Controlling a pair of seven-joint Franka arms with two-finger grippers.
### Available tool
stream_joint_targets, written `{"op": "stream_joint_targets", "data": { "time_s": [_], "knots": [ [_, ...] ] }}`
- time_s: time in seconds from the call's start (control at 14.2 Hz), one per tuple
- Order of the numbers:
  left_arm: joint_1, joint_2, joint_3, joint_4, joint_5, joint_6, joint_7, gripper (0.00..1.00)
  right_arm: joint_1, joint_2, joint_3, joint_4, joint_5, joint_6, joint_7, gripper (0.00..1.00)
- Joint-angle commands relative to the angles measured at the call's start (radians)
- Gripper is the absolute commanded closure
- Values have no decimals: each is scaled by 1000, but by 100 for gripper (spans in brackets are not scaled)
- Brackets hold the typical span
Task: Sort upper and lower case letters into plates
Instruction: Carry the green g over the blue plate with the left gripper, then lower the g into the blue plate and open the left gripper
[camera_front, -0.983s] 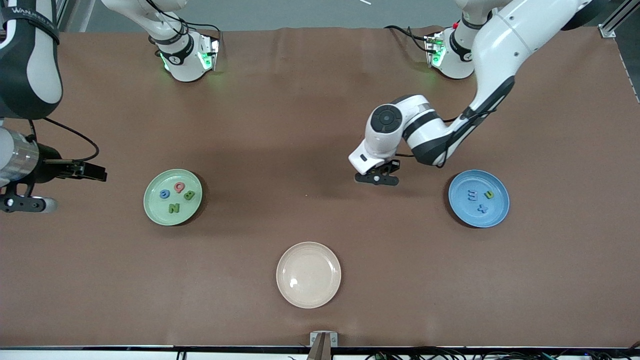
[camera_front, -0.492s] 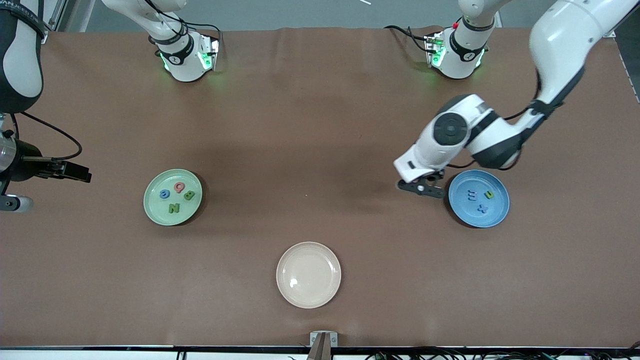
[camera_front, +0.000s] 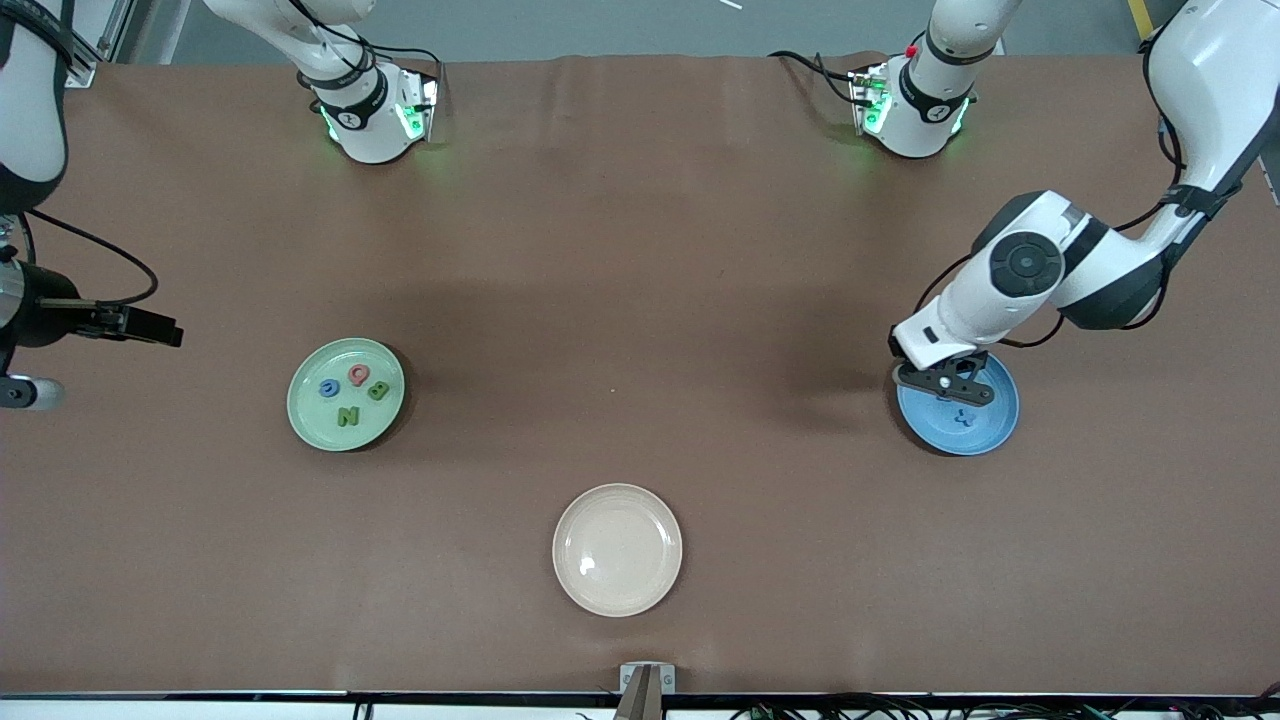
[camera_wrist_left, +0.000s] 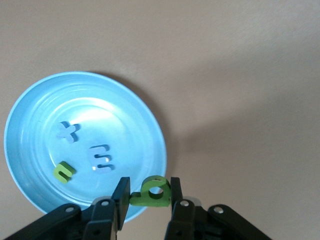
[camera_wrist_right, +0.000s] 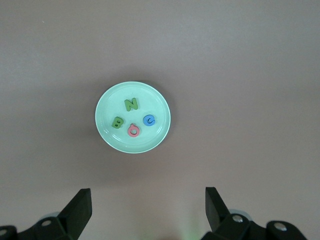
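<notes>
My left gripper (camera_front: 945, 384) hangs over the rim of the sky blue plate (camera_front: 990, 430), shut on a small green b (camera_wrist_left: 145, 199) held flat between its fingers. In the left wrist view that plate (camera_wrist_left: 30, 150) holds a blue x (camera_wrist_left: 67, 132), a blue m (camera_wrist_left: 101, 157) and a green n (camera_wrist_left: 64, 171). The mint green plate (camera_front: 305, 420) carries a green N (camera_front: 348, 416), a green B (camera_front: 378, 391), a pink Q (camera_front: 358, 374) and a blue G (camera_front: 329, 388). My right gripper (camera_wrist_right: 148, 202) is open and empty, high up at the right arm's end of the table, with the mint plate (camera_wrist_right: 107, 135) in its view.
A cream-beige plate (camera_front: 617, 550) with nothing in it lies mid-table, nearer to the front camera than both other plates. Brown cloth covers the table. The two arm bases (camera_front: 375, 120) (camera_front: 905, 115) stand along the table's back edge.
The left arm has carried the green b from over the middle of the table to the blue plate's rim. The right arm has drawn back a little toward its end.
</notes>
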Motion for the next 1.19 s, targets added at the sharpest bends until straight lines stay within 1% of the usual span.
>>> {"op": "stream_joint_targets", "data": {
  "time_s": [0.0,0.14,0.21,0.35,0.42,0.63,0.84,1.12],
  "knots": [
    [121,-6,-23,-52,27,56,101,82,-9,-103,12,-117,21,35,-14,0],
    [146,17,1,-50,29,59,164,82,4,-160,12,-187,18,73,-14,0],
    [145,20,33,-50,34,72,167,82,18,-201,9,-242,18,103,-14,0],
    [140,39,67,-64,81,117,166,82,26,-281,7,-350,17,169,-14,0],
    [139,48,98,-67,116,138,166,82,27,-303,7,-374,17,180,-14,0],
    [133,62,130,-70,161,158,166,82,34,-326,7,-379,10,165,-14,0],
    [65,65,182,-61,162,166,161,81,26,-343,7,-378,9,144,-14,0],
    [54,65,207,-59,178,174,161,80,18,-372,12,-376,9,128,-14,0]
  ]
}}
